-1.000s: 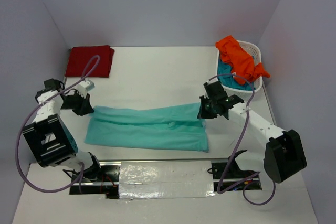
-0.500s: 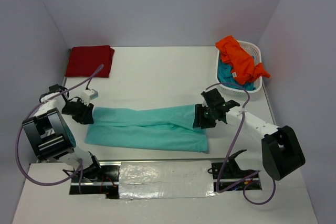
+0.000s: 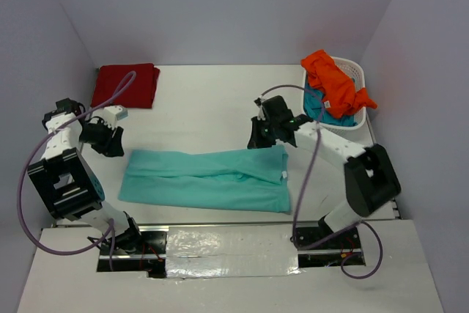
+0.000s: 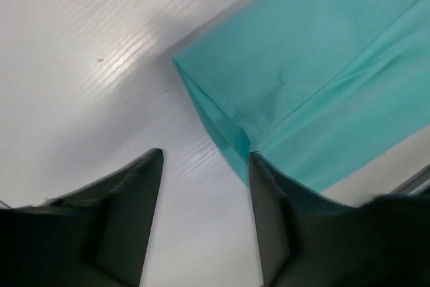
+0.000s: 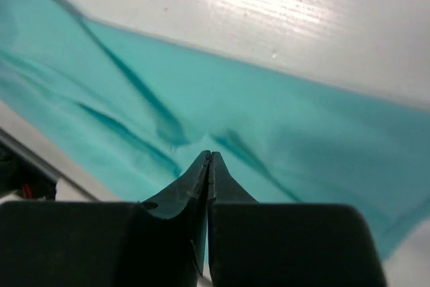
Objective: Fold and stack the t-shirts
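Mint t-shirt (image 3: 205, 181): folded lengthwise, flat on the worktop (image 3: 205, 108).
Left gripper (image 4: 205, 156): jaws apart, empty, just off the shirt's left end.
Right gripper (image 5: 209, 156): fingers pressed together, empty, over the shirt's far right edge.
Red t-shirt (image 3: 124, 84): folded, far-left corner.
Orange t-shirt (image 3: 333, 82): draped over the basket (image 3: 355, 71), seemingly covering the teal t-shirt (image 3: 315, 102).

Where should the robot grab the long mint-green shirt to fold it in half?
Probably by the left short end of the mint-green shirt, near a corner, coming in low from the left. The shirt lies flat as a long band, and that end is a doubled edge with bare table beside it. The open left gripper faces it.
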